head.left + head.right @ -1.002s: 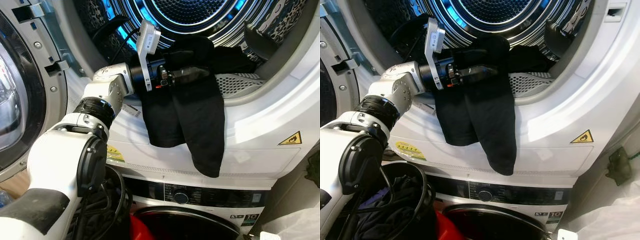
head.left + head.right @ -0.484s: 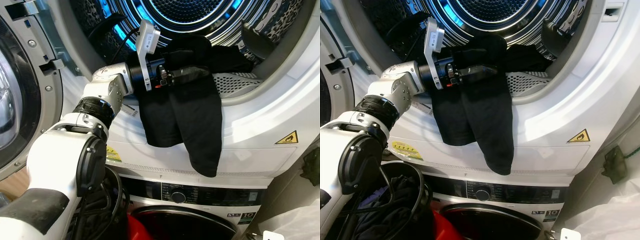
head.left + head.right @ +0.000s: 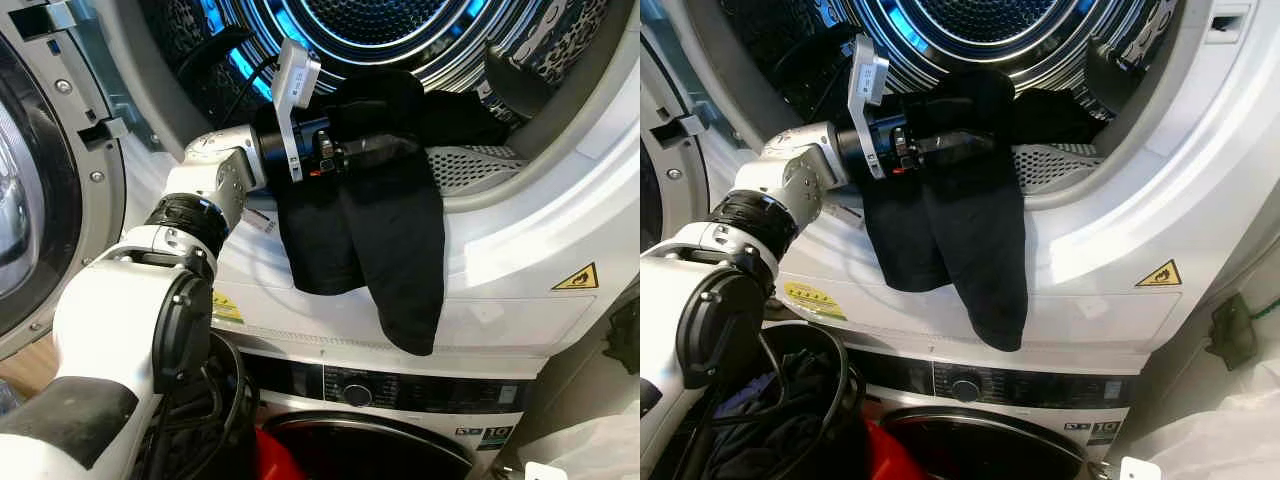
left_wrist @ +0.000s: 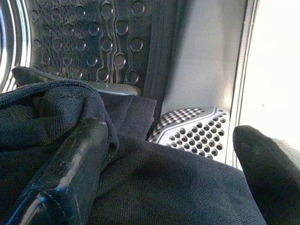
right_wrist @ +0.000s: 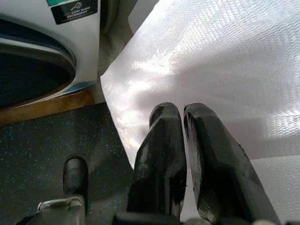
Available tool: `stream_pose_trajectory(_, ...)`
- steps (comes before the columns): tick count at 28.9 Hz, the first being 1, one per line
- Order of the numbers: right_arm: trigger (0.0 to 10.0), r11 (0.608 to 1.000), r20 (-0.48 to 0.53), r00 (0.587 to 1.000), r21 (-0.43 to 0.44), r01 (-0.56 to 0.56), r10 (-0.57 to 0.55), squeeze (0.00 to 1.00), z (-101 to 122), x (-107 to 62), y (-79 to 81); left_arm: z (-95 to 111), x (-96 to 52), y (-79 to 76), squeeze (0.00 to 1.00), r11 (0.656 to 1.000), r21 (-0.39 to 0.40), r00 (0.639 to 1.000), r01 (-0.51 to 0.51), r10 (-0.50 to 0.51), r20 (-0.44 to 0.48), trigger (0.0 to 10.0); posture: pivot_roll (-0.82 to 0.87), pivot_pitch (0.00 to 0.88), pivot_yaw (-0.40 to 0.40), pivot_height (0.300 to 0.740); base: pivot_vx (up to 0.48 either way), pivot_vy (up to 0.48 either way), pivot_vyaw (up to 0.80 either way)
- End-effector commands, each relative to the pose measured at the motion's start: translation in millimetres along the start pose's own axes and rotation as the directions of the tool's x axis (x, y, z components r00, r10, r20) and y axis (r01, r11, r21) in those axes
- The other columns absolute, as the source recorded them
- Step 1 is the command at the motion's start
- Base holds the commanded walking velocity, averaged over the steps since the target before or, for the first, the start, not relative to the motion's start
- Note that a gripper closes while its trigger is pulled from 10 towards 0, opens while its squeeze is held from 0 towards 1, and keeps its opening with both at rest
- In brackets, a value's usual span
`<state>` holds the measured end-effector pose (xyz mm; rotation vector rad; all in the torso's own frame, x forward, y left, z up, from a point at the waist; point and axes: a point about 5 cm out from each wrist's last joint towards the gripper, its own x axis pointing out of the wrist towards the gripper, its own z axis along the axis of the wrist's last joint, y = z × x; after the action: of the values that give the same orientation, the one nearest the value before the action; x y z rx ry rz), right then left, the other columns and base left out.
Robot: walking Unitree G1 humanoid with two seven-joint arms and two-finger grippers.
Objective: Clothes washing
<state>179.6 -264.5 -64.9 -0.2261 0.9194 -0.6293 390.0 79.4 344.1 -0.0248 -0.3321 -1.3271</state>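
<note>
The left gripper (image 3: 385, 150) is open at a black garment (image 3: 385, 240) that is draping over the dryer's door rim (image 3: 520, 230). The right gripper (image 5: 185, 154) is hanging low with fingers pressed together, near a white bag (image 5: 211, 61).

1 black fabric garment (image 3: 385, 230) draped over upper drum's front rim. 2 stacked white front-load machines: upper (image 3: 520, 250), lower (image 3: 400, 395). 1 yellow triangular warning sticker (image 3: 581, 278). 1 round black basket (image 3: 790, 420) w/ dark clothes, bottom left.

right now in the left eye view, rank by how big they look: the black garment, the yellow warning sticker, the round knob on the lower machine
1. black garment, draped over the drum's rim, by far the largest
2. yellow warning sticker
3. round knob, looks only slightly smaller than the sticker, so that order is unsure
</note>
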Motion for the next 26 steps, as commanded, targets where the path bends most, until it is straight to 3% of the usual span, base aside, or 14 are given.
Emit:
stream_pose_trajectory(1,10.0,1.000,-0.034,0.999,0.002,0.014,-0.014,0.00,-9.4,-0.5,-3.0,1.1,-5.5,1.3,1.00,1.000,0.017,1.000,0.004,-0.003,-0.029,10.0,0.03,0.000,0.097,0.740,0.000,0.000,0.00)
stream_pose_trajectory(16,10.0,1.000,-0.018,1.000,-0.005,-0.005,0.005,0.00,-3.7,0.0,-0.8,0.6,-5.3,1.1,1.00,1.000,0.014,1.000,0.007,-0.006,-0.028,10.0,0.03,0.000,0.092,0.740,0.000,0.000,0.00)
stream_pose_trajectory(20,10.0,0.998,-0.029,0.998,0.009,-0.062,0.062,0.00,-3.6,0.4,1.2,0.3,-6.5,1.5,1.00,1.000,0.013,1.000,0.002,-0.001,-0.025,10.0,0.02,0.000,0.091,0.740,0.000,0.000,0.00)
stream_pose_trajectory(21,10.0,0.967,-0.049,0.967,-0.026,-0.252,0.251,0.00,-7.7,-4.5,18.1,0.2,-6.2,1.5,1.00,1.000,0.012,1.000,0.001,0.000,-0.022,10.0,0.02,0.000,0.088,0.740,0.000,0.000,0.00)
stream_pose_trajectory(23,10.0,0.948,-0.057,0.948,-0.041,-0.315,0.312,0.00,-9.2,-6.8,24.1,0.2,-6.1,1.4,1.00,1.000,0.012,1.000,0.001,0.000,-0.022,10.0,0.02,0.000,0.088,0.740,0.000,0.000,0.00)
stream_pose_trajectory(24,10.0,0.831,-0.081,0.842,-0.140,-0.539,0.533,0.00,-14.9,-18.2,46.8,0.3,-5.8,1.3,1.00,1.000,0.011,1.000,0.001,-0.001,-0.020,10.0,0.02,0.000,0.085,0.740,0.000,0.000,0.00)
stream_pose_trajectory(25,10.0,0.831,-0.081,0.842,-0.140,-0.539,0.533,0.00,-14.9,-18.2,46.8,0.3,-5.8,1.3,1.00,1.000,0.011,1.000,0.001,-0.001,-0.020,10.0,0.02,0.000,0.085,0.740,0.000,0.000,0.00)
stream_pose_trajectory(26,10.0,0.750,-0.099,0.770,-0.181,-0.637,0.630,0.00,-17.6,-24.9,57.1,0.3,-5.6,1.3,1.00,1.000,0.011,1.000,0.001,-0.001,-0.019,10.0,0.02,0.000,0.085,0.740,0.000,0.000,0.00)
